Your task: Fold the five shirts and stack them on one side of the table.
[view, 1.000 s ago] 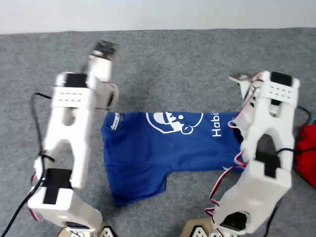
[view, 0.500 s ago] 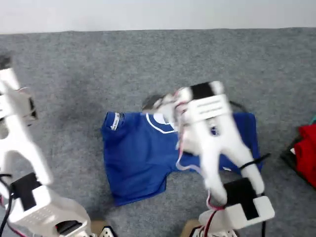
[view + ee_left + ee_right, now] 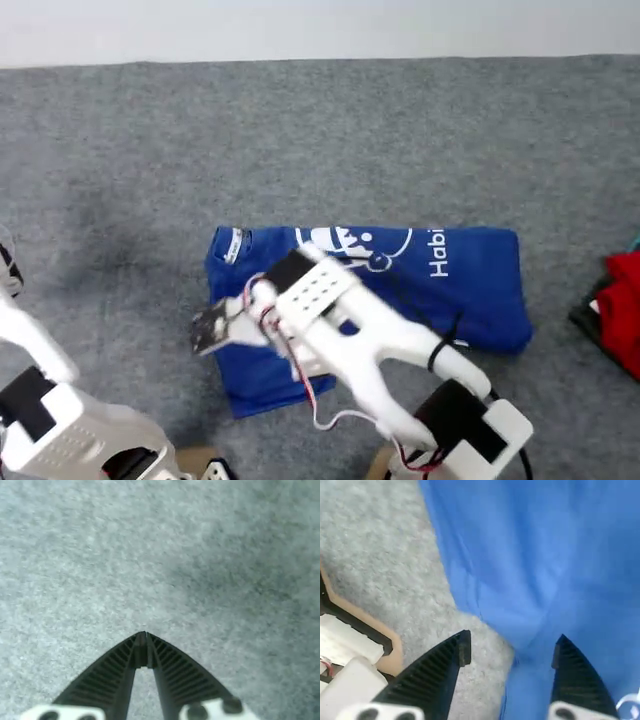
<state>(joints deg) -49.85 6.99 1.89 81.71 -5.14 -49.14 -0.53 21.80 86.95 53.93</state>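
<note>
Swinging across from the right end of the blue shirt (image 3: 470, 295), where it had stood a second earlier, the right arm (image 3: 370, 345) now lay low over the garment with its right claw (image 3: 512, 641) at the shirt's near-left edge. The claw's jaws were spread apart, gripping nothing, and hung over the spot where blue cloth met the grey bench (image 3: 330, 130). The left arm (image 3: 45, 425), which a second earlier had been at the shirt's far-left collar corner, had pulled right back to the near-left corner of the scene. The left claw (image 3: 145, 636) had its jaws pressed together, empty, over bare bench well clear of the shirt. The shirt itself had not shifted. It lay flat in the middle of the bench as a long band, collar end to the left, with its right edge now uncovered and lying straight. One flap (image 3: 275, 385) still stuck out toward the near side at the left end. The two arms had apparently finished at the shirt's ends, and the right one was probably lining up to take that loose flap and fold it in. A red shirt (image 3: 625, 315) waited at the right edge, so most of the folding and all of the stacking seemed still ahead.
</note>
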